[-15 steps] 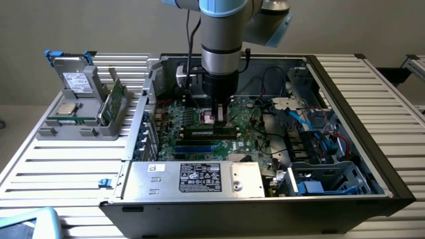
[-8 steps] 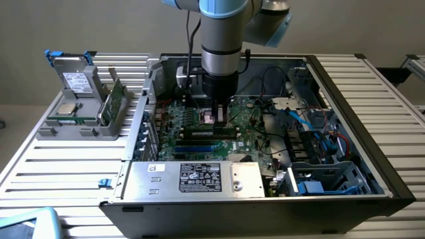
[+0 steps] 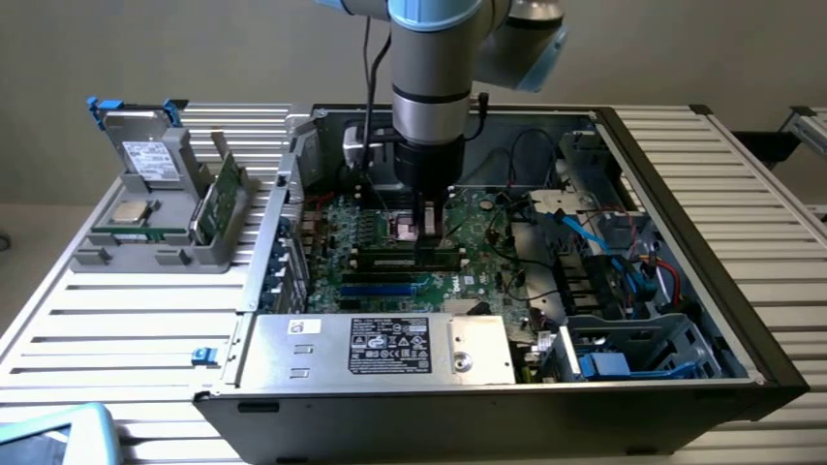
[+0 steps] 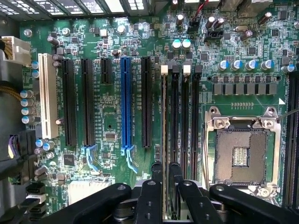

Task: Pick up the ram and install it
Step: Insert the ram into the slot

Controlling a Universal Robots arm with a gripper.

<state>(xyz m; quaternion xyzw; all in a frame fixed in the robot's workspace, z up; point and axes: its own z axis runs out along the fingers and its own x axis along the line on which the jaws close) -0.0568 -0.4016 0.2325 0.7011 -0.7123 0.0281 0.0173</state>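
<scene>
My tool (image 3: 424, 237) is down inside the open computer case (image 3: 762, 358), near the middle of the exterior view, over the green motherboard (image 4: 110, 112). The wrist view looks straight along the ram (image 4: 164, 116). It stands on edge in the memory slot farthest from the empty processor socket (image 4: 240, 156), with three dark memory slots lying between the two. A white latch (image 4: 164, 70) sits at the ram's far end. My tool is set narrow, astride the ram's near end; whether it clamps the stick or merely brackets it I cannot tell.

On the ram's other side run a black expansion slot (image 4: 146, 102), a blue slot (image 4: 125, 102), more black ones and a white slot (image 4: 46, 93). The white print on the board beside these slots is too small for me to read.

In the lower middle of the exterior view a silver power supply box (image 3: 297, 354) carries a black-and-white label (image 3: 394, 345) whose text is too fine to make out. At the upper left of that view a grey holder (image 3: 155, 254) stands on the slatted surface (image 3: 116, 320), close beside the case. It carries a drive (image 3: 145, 155) with a white label, also unreadable, and a green board (image 3: 229, 194) on edge.
</scene>
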